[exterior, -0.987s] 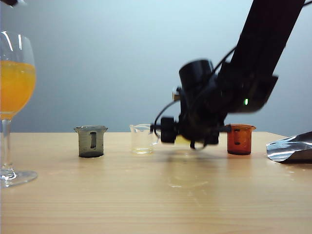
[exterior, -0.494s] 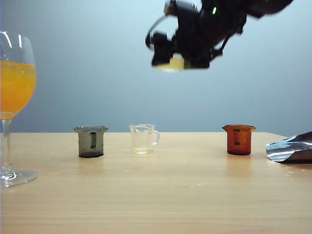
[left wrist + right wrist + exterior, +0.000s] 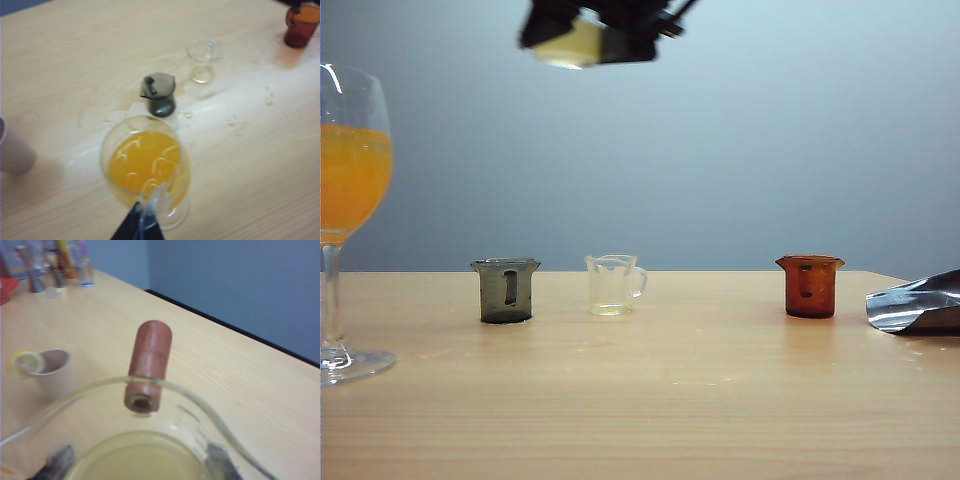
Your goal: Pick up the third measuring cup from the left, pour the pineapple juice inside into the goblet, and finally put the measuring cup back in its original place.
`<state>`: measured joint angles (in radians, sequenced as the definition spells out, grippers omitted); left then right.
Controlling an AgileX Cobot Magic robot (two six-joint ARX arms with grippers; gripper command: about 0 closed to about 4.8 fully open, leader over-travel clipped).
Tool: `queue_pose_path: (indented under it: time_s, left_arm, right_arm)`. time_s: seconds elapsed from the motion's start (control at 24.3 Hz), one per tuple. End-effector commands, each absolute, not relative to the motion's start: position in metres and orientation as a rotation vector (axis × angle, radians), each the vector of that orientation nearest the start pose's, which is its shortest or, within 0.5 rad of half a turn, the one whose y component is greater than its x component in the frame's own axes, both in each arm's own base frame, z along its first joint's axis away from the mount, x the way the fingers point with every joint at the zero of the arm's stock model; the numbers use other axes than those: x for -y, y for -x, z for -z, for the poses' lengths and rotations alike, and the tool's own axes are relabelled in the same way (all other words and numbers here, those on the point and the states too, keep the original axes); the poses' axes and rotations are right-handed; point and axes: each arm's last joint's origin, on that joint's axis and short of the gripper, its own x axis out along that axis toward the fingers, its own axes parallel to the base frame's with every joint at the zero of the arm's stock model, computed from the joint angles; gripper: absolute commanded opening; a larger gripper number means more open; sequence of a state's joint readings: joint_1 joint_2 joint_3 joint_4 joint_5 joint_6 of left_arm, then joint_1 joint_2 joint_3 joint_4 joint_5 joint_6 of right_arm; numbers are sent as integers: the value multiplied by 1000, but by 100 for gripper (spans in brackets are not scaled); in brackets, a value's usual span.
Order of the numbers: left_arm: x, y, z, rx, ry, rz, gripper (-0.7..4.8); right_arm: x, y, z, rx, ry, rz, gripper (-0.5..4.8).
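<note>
My right gripper point(image 3: 605, 18) is at the top edge of the exterior view, shut on the third measuring cup point(image 3: 568, 45), which holds pale yellow pineapple juice point(image 3: 140, 462). In the right wrist view its fingers point(image 3: 219, 465) flank the cup's clear rim point(image 3: 195, 400), and a red-brown stub point(image 3: 149, 362) sits at that rim. The goblet point(image 3: 350, 190) stands at the far left, about half full of orange liquid. My left gripper point(image 3: 144, 222) hovers above the goblet point(image 3: 145, 162), its dark fingers together with nothing held.
On the table stand a smoky grey cup point(image 3: 506, 290), a clear handled cup point(image 3: 613, 285) and a brown cup point(image 3: 810, 285). A silver foil bag point(image 3: 918, 303) lies at the right edge. A paper cup with a lemon slice point(image 3: 50, 371) stands further off. Drops wet the wood point(image 3: 232, 121).
My right gripper has lifted the measuring cup from table level between the clear and brown cups, up and to the left. The cups on the table and the goblet have stayed put.
</note>
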<state>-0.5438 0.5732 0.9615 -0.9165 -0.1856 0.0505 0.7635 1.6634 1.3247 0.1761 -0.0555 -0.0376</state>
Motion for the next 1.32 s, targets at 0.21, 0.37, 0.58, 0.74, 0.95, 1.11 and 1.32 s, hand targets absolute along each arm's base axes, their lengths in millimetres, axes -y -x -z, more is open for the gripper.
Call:
queue_pose_path:
  time_s: [0.21, 0.37, 0.58, 0.74, 0.95, 1.11, 1.32]
  left_arm:
    - [39, -78, -353, -436, -220, 329, -5]
    - [38, -79, -353, -430, -233, 290, -5]
    - [35, -87, -351, -457, -257, 278, -5]
    - [29, -98, -348, -505, -194, 318, -5]
    - [18, -101, -345, -545, -171, 348, -5]
    - [18, -98, -341, -587, -151, 371, -5]
    - [19, -98, -342, -590, -119, 359, -5]
  right_arm:
    - [-308, -275, -334, -96, 101, -924, 241]
    - [-326, -278, -324, -111, 111, -979, 241]
    - [-333, -274, -319, -75, 211, -1016, 241]
    - [-333, -273, -319, -50, 257, -1020, 241]
    - [-336, -271, -319, -27, 294, -1029, 241]
    - [-339, -267, -319, 13, 358, -1043, 241]
    - [-339, -267, -319, 29, 382, -1044, 241]
